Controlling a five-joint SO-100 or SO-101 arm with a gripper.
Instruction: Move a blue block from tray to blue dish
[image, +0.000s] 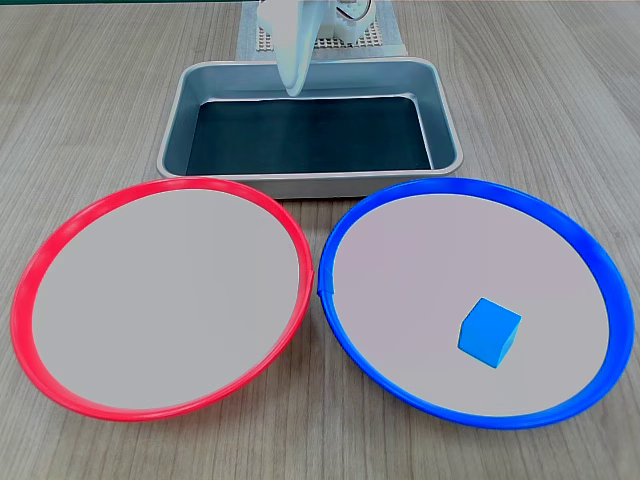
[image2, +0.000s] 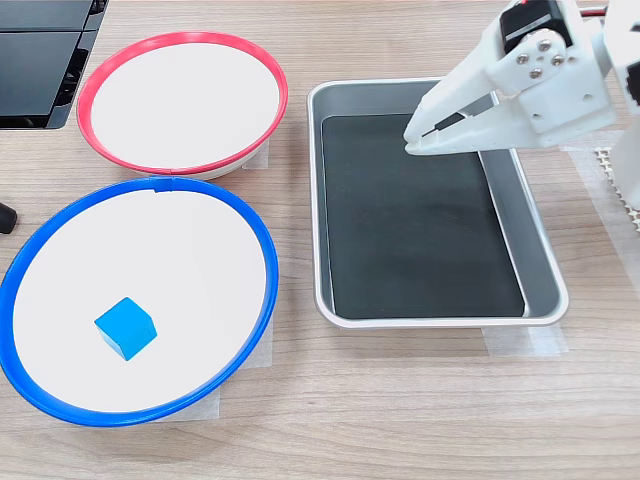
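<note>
The blue block sits inside the blue dish, toward the rim farthest from the tray. The white gripper hangs over the tray's dark base, fingers closed together, holding nothing.

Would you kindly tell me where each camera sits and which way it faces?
First exterior view: low in front, facing the arm's base across both dishes; only the gripper tip shows above the tray.
Second exterior view: high at the side, looking down; the gripper hangs over the tray.
Shared: blue block in blue dish, red dish.
</note>
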